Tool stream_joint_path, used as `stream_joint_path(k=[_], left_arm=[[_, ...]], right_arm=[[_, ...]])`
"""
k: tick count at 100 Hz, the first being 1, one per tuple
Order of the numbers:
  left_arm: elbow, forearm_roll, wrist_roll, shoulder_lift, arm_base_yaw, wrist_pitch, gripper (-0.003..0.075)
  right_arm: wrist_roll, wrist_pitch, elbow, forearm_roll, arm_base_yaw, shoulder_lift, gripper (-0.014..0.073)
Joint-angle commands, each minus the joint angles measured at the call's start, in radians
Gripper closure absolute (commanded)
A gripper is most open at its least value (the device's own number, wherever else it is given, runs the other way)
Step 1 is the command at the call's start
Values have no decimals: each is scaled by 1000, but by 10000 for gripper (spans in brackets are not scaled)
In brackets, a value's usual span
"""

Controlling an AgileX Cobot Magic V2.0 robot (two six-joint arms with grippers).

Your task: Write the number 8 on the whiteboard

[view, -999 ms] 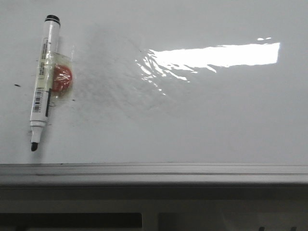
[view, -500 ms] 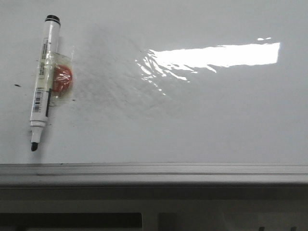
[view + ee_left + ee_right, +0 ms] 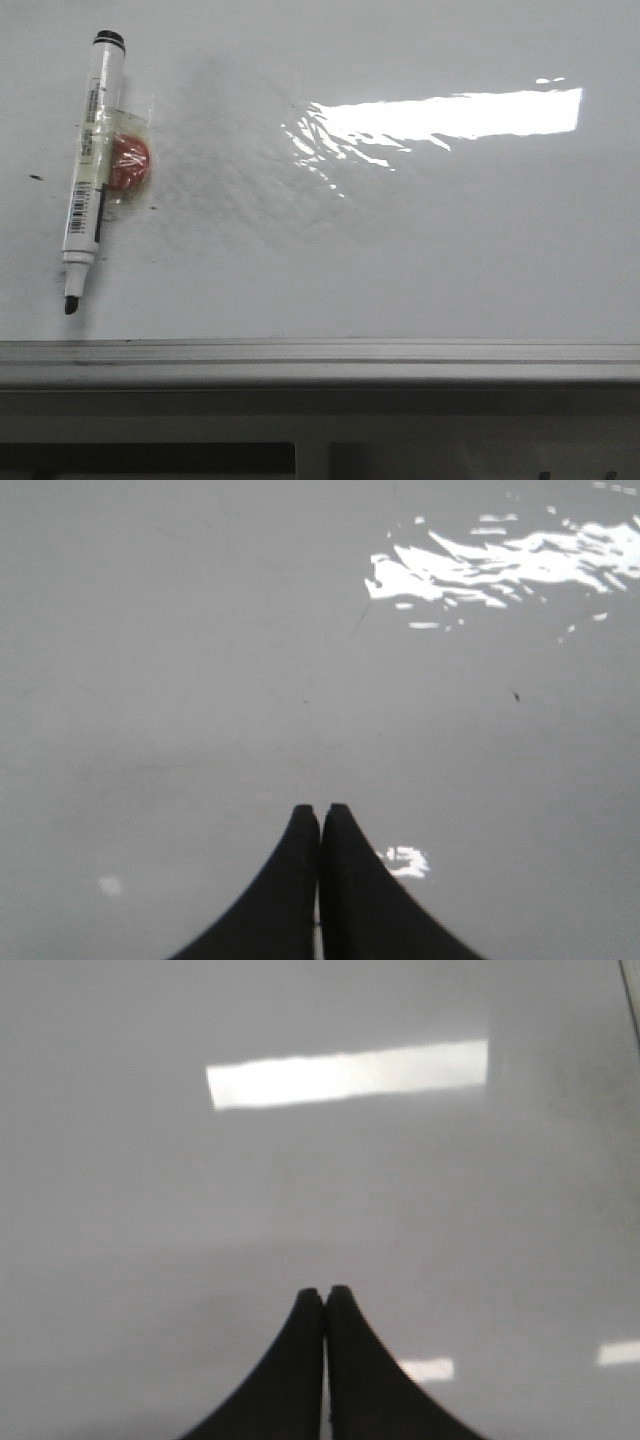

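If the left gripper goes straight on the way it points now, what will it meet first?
Probably the bare whiteboard: the left gripper, jaws shut and empty, points at plain board. Nothing shows between them, though depth is unclear.

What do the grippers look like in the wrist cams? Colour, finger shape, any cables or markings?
Both look the same. The left gripper and the right gripper each show two matte black fingers that are broad at the base and curve inward to narrow, rounded tips. The surfaces are plain, with no markings, labels or cables in view. The arms themselves are out of frame in every view.
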Motion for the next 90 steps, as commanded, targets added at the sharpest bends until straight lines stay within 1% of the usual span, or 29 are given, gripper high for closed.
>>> stream_joint_path(k=[1, 11, 19, 28, 39, 48, 54, 69, 75, 83, 90], left_arm=[[40, -41, -5, -27, 1, -124, 741], [34, -78, -5, -27, 1, -134, 741], [20, -89, -5, -27, 1, -131, 741], [-20, -83, -4, -26, 1, -100, 741], [-88, -77, -4, 7, 1, -33, 741], [-153, -70, -4, 67, 1, 37, 741], [-178, -70, -4, 106, 1, 39, 741], [-236, -60, -4, 181, 1, 41, 741], [-248, -49, -2, 204, 1, 34, 741], [-249, -32, -2, 225, 1, 16, 738], [-249, -36, -2, 237, 1, -12, 701]], right_arm=[[41, -183, 14, 41, -7, -22, 657], [47, -248, 12, 54, -7, -22, 657], [47, -246, 4, 54, -7, -22, 657], [47, -186, -22, 54, -7, -22, 657], [45, -21, -96, 54, -5, -12, 657], [45, 71, -149, 54, -5, 22, 657], [45, 108, -180, 54, -5, 55, 657], [45, 271, -285, 54, -5, 178, 657], [45, 293, -308, 54, -5, 215, 657], [45, 259, -315, 49, -5, 234, 657], [45, 234, -315, 26, -5, 236, 657]])
